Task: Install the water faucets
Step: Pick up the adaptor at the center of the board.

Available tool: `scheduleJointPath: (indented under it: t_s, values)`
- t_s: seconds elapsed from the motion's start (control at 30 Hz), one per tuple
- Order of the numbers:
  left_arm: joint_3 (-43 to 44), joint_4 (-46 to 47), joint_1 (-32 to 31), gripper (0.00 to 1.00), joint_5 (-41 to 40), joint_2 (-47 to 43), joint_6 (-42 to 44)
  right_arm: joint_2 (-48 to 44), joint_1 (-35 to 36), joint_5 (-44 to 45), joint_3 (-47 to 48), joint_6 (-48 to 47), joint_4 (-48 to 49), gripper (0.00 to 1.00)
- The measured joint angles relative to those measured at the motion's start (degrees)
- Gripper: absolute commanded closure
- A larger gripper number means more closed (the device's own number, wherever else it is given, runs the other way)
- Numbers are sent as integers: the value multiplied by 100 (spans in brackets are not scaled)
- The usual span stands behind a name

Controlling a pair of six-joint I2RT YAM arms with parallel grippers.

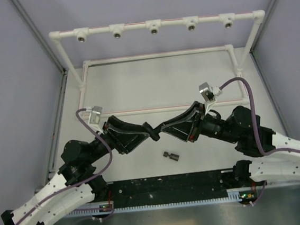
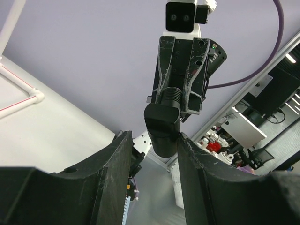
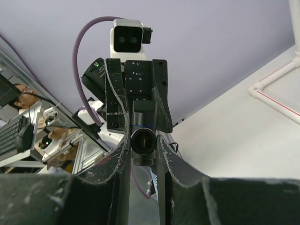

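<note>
Faucet (image 2: 162,126) pinched at one end by right gripper, part-open left gripper at the other end, long axis left-right between them.

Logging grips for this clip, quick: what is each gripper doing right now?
Left gripper: part open around the small black plastic cylindrical faucet piece.
Right gripper: shut on that same piece, at its other end.

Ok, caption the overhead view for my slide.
The right hand grips one black faucet, the left hand part open at its other end; a second faucet lies loose on the table.
</note>
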Motion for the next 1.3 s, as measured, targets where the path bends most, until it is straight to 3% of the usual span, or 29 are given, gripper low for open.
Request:
scheduleJointPath:
  t_s: [0.37,0.73,0.8,0.87,0.9,0.93,1.03,1.07,1.3]
  values:
    - [-256,625,2,52,-234,212,-437,92,0,90,-614,232,774,100]
    - [-409,988,2,60,-306,334,-758,221,0,363,-981,455,1602,100]
    - [-413,1008,2,67,-361,352,-780,271,0,378,-1021,514,1727,100]
    - [-417,1025,2,93,-409,356,-813,350,0,382,-1021,557,1860,100]
    - [-417,1025,2,100,-444,356,-857,372,0,387,-1023,562,1904,100]
    - [-417,1036,2,100,-494,354,-881,398,0,396,-1023,564,1950,98]
    - [-426,1040,2,100,-575,352,-911,413,0,439,-1023,564,1987,62]
    - [-448,1054,0,100,-616,350,-916,413,0,457,-1025,557,1985,55]
    - [-839,1060,2,100,-1373,162,-1012,-188,0,627,-1567,422,2105,49]
